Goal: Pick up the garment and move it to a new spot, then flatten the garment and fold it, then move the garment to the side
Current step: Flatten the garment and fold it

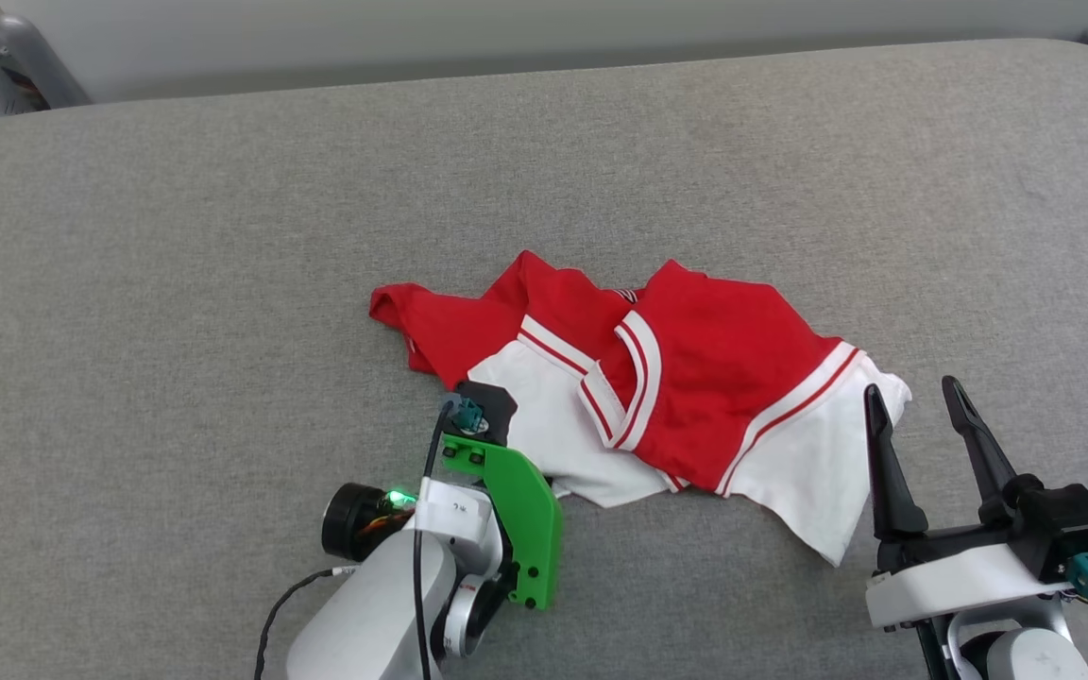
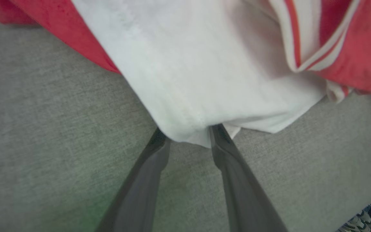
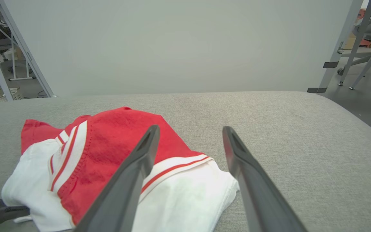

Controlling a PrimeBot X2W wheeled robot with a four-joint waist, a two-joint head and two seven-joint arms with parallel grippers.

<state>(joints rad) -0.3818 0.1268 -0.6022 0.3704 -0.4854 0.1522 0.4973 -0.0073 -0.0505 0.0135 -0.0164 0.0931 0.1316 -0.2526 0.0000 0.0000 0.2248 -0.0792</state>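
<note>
Though hidden overhead, left tool (image 2: pixel 188 130) touches garment (image 2: pixel 204 64).

Garment (image 1: pixel 714 359): red jersey tee, 2 white sleeves, red-white striped trim. Crumpled, partly folded over itself, lying flat-ish on grey fabric counter (image 1: pixel 223 236), white sleeves toward near edge.

**No legible text in these views**

Left wrist housing (image 1: pixel 454 508), just behind the left gripper (image 2: pixel 189 137): a few small dark marks on the white shell, too small to read.
Left finger (image 3: pixel 2 211), seen in the right wrist view: faint embossed line along its side, too blurred to read.
Grey shell (image 1: pixel 1026 661), behind the base of the right gripper (image 1: pixel 910 384): faint X-like mark, can't confirm.
</note>
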